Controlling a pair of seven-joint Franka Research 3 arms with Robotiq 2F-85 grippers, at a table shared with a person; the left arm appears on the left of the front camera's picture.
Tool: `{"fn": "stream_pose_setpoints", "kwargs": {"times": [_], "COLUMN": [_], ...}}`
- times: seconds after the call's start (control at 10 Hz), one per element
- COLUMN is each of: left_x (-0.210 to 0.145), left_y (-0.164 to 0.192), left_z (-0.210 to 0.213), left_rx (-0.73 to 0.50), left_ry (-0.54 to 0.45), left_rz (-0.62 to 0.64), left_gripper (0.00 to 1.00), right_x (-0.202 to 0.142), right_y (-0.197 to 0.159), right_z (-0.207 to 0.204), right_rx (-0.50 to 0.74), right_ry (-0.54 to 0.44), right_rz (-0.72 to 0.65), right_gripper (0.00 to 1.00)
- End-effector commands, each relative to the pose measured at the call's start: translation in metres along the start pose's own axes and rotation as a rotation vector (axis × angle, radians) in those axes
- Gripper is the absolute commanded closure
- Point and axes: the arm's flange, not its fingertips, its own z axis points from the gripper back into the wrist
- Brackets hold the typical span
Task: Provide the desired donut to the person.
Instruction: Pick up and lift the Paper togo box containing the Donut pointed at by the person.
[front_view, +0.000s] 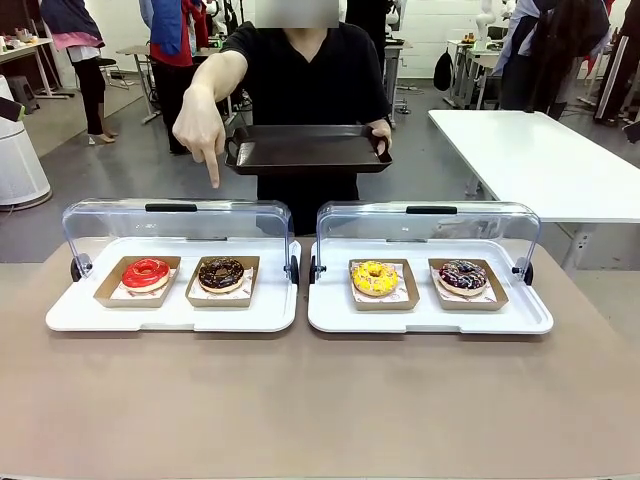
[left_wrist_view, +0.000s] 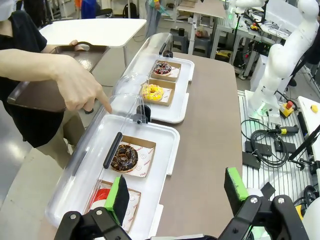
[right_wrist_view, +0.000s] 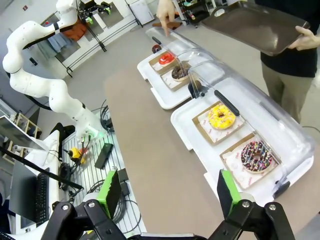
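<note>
The person stands at the far side, holding a dark tray in one hand. Their other hand points a finger down over the left case, above the chocolate donut. A red donut lies to its left. The right case holds a yellow donut and a dark sprinkled donut. My left gripper hangs open above the table's near side, beside the left case. My right gripper is open too, with nothing between its fingers.
Each donut sits in a brown card tray on a white display base. Both clear lids stand swung up at the back. The brown table in front of the cases is bare. A white table stands behind on the right.
</note>
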Motion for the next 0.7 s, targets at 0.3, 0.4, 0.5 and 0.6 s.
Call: {"fn": "stream_pose_setpoints", "kwargs": {"times": [0.3, 0.4, 0.5, 0.6], "left_x": [0.058, 0.061, 0.052, 0.04], "left_y": [-0.02, -0.019, -0.027, -0.033], "left_z": [-0.089, -0.131, -0.175, -0.209], "left_rx": [-0.043, -0.03, -0.017, 0.011], "left_ry": [0.504, 0.668, 0.78, 0.836], "left_rz": [-0.251, -0.31, -0.367, -0.419], "left_gripper": [0.0, 0.0, 0.0, 0.0], "right_x": [0.001, 0.001, 0.001, 0.001], "right_y": [-0.002, -0.002, -0.002, -0.002], "right_z": [0.0, 0.0, 0.0, 0.0], "right_rx": [-0.007, -0.007, -0.007, -0.007], "right_ry": [-0.016, -0.016, -0.016, -0.016], "right_rz": [0.0, 0.0, 0.0, 0.0], "right_gripper": [0.0, 0.0, 0.0, 0.0]}}
